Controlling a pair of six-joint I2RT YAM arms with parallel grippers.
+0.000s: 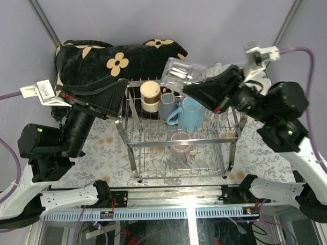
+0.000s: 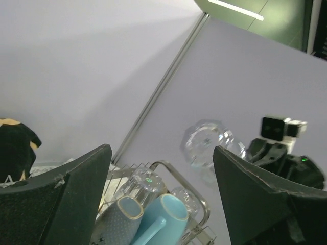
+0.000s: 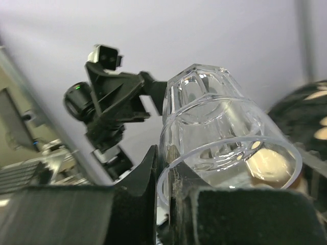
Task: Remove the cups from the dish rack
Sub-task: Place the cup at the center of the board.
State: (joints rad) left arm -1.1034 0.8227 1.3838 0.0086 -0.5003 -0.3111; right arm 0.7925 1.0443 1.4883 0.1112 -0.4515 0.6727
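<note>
The chrome wire dish rack (image 1: 133,141) stands mid-table. On it are a cream cup (image 1: 150,95), a grey-blue mug (image 1: 168,105), a light blue mug (image 1: 190,113), a pink-mauve mug (image 1: 181,142) and a clear glass (image 1: 219,118). My right gripper (image 1: 190,89) is shut on the rim of a clear ribbed glass (image 1: 180,73) and holds it in the air above the rack's back edge; the glass fills the right wrist view (image 3: 219,132). My left gripper (image 1: 121,96) is open and empty, raised at the rack's left end. It looks over the mugs (image 2: 162,218) towards the held glass (image 2: 204,144).
A black cushion with beige flowers (image 1: 118,60) lies behind the rack. The table has a floral cloth (image 1: 100,154). Grey walls close in the back and sides.
</note>
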